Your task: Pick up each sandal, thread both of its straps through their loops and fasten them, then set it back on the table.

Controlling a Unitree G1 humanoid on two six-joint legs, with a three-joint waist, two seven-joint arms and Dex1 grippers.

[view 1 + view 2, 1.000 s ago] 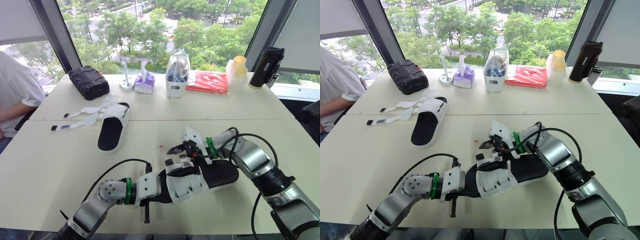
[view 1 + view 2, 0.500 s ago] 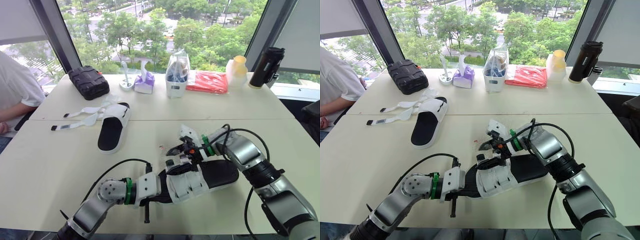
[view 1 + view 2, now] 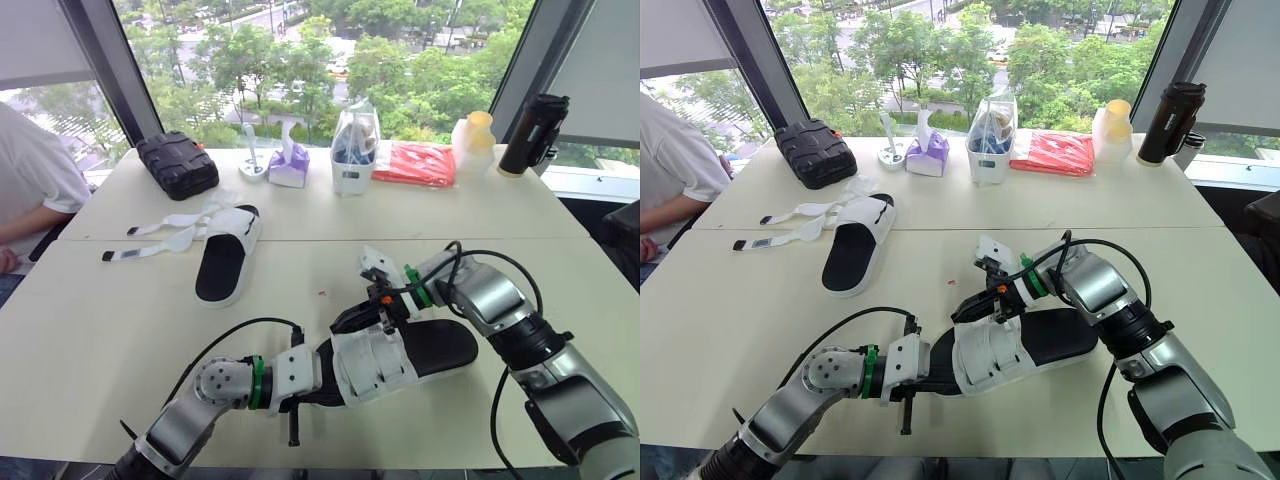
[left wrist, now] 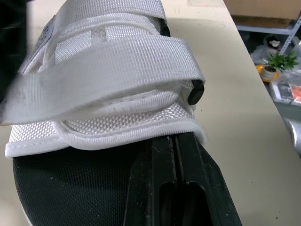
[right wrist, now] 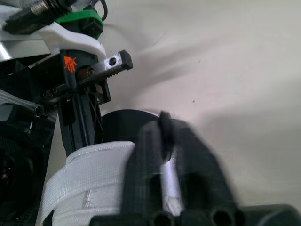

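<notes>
A black-soled sandal [image 3: 430,348] with white straps lies on the table in front of me. My left gripper [image 3: 312,372] reaches in at its toe end. It is shut, and its fingers [image 4: 174,188] lie on the footbed under the front strap [image 4: 117,56]. My right gripper [image 3: 378,318] comes from the right onto the far side of the straps. Its fingers [image 5: 160,141] are shut on the strap's edge [image 5: 80,188]. The second sandal [image 3: 225,262] lies at the left, its two straps [image 3: 160,235] loose and spread on the table.
Along the far edge stand a black case [image 3: 178,164], a purple tissue box [image 3: 290,166], a clear container [image 3: 354,150], a red packet [image 3: 415,163], a yellow bottle [image 3: 473,140] and a black flask [image 3: 533,135]. A person [image 3: 30,185] sits at the left.
My right gripper has gone from wide open to shut at the near sandal's straps. The strap ends that stood up now lie flat. The left gripper has stayed put.
</notes>
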